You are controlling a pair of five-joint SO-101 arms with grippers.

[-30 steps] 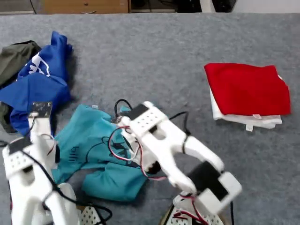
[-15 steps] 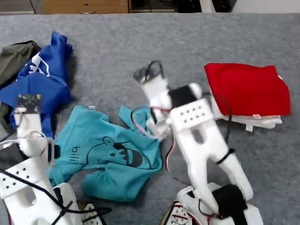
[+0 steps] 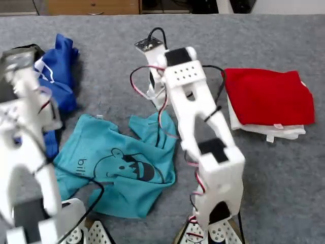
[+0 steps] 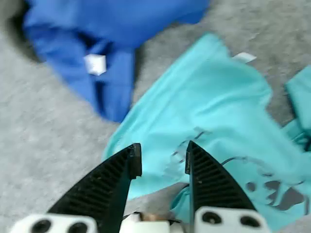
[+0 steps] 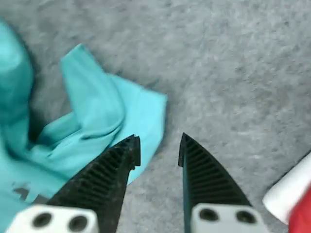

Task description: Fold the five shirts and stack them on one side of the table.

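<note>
A crumpled teal shirt (image 3: 117,162) with a dark cartoon print lies at the near centre-left of the grey table (image 3: 117,61). A blue shirt (image 3: 58,71) is bunched at the far left. At the right, a folded red shirt (image 3: 269,96) rests on a folded white one (image 3: 264,129). My right gripper (image 5: 159,138) hangs open and empty over bare table just past the teal sleeve (image 5: 112,111); the right arm (image 3: 185,81) stretches to the far centre. My left gripper (image 4: 162,145) is open and empty above the teal shirt's (image 4: 214,107) edge, close to the blue shirt (image 4: 112,19).
A dark olive garment (image 3: 25,49) peeks out at the far left behind the left arm (image 3: 25,117). Bare grey cloth stretches between the teal shirt and the folded stack. Wooden furniture (image 3: 91,6) stands beyond the far edge.
The right arm has swung from over the teal shirt out to the far centre, and the shirt's sleeve now lies spread. The left arm has risen and moved farther out along the left side.
</note>
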